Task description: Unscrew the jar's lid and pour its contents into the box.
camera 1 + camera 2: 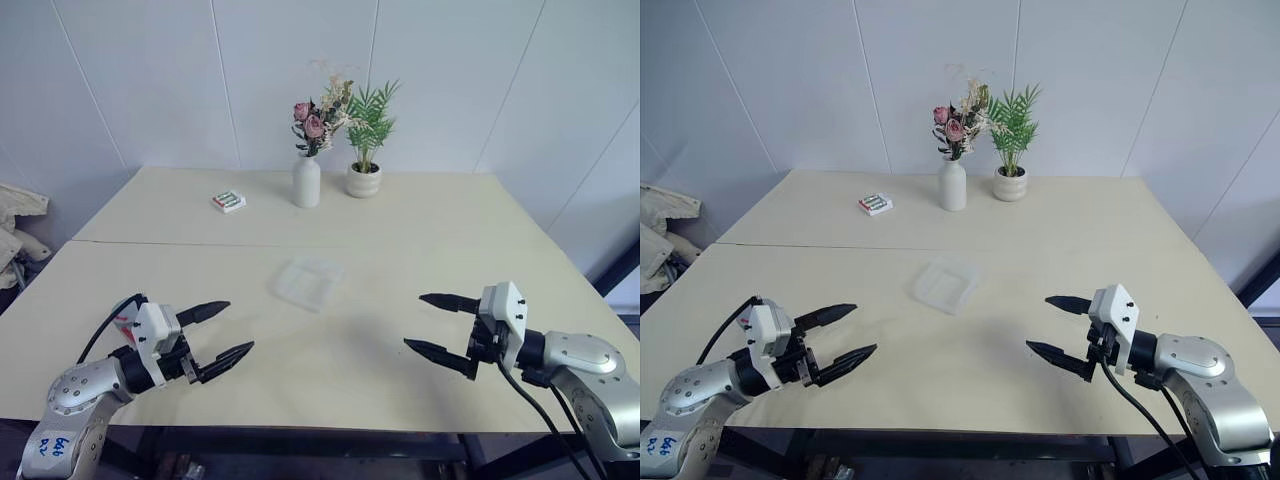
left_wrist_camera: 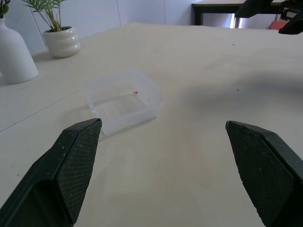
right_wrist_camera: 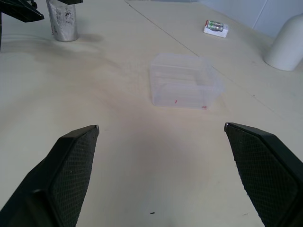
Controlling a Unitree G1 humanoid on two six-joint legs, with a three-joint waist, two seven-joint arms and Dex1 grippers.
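A: Left gripper (image 1: 240,326) — how does it stand?

B: Over the near left part of the tabletop (image 1: 400,230), pointing level, forward and inward. Its two black fingers (image 2: 71,165) are spread wide apart, with nothing between them.

A: And the right gripper (image 1: 413,320)?

B: A mirror of the left: over the near right part, level, pointing inward. Its fingers are likewise wide apart and hold nothing. The two grippers face each other across bare tabletop, well apart.

A: Where is the box (image 1: 308,283)?

B: Near the middle of the tabletop, beyond the gap between the two grippers and touched by neither. It is shallow, clear and square with rounded corners, its open side up. Small red marks show on its wall.

A: The jar (image 3: 64,23)?

B: Upright on the tabletop at the robot's left, close to the left gripper, on the far side of it from the right gripper. It is silvery and cylindrical. Its top runs out of the right wrist view, so I cannot tell how the lid sits, and what is inside is too small to make out.

A: Items at the back?

B: A white vase (image 1: 306,182) of flowers and, just beside it, a round white pot (image 1: 364,180) with a green plant, both near the wall. A small green-and-white packet (image 1: 229,201) lies to the left of the vase, well apart from the box.
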